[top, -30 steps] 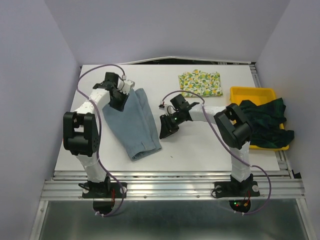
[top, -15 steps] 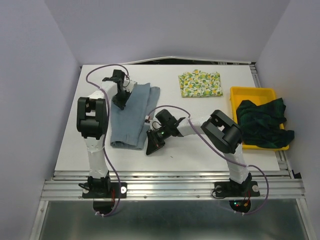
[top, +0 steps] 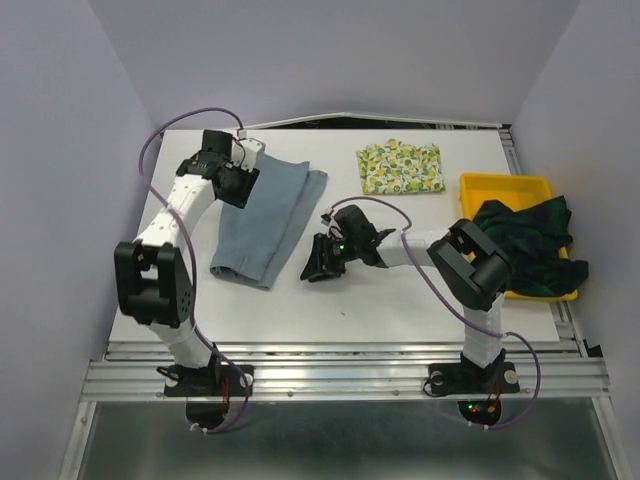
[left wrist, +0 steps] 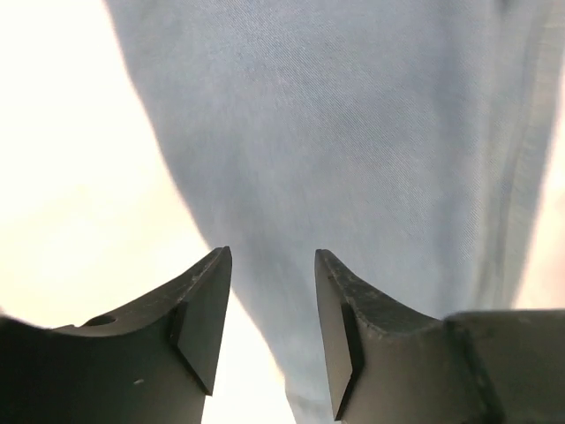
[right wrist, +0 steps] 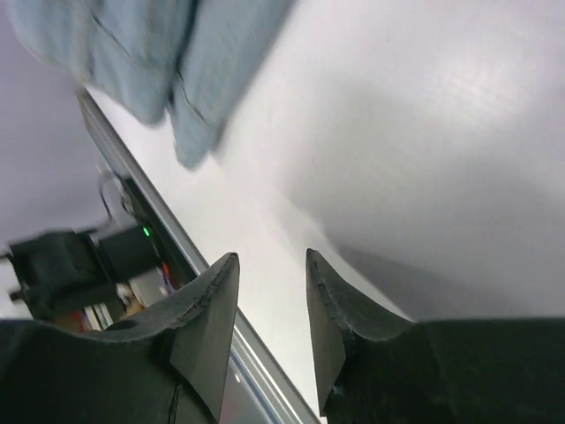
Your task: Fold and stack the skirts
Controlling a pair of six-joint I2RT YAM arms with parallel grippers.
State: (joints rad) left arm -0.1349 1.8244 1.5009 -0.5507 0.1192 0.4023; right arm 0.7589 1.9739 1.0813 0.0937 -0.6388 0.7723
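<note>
The light blue-grey skirt point(top: 265, 220) lies folded into a long strip on the left half of the table point(top: 400, 290), running from far right to near left. The left gripper point(left wrist: 272, 256) hovers over its far end, jaws partly spread with nothing between them. The right gripper point(right wrist: 272, 258) is low over bare table just right of the skirt's near end, jaws likewise narrowly apart and empty. The lemon-print skirt point(top: 400, 167) lies folded at the far edge, right of centre. The plaid skirt point(top: 525, 245) is heaped in the yellow tray point(top: 505, 183) at the right edge.

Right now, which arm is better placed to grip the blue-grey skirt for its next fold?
Probably left: the left gripper hangs open over the blue-grey skirt; the right gripper is over bare table.
</note>
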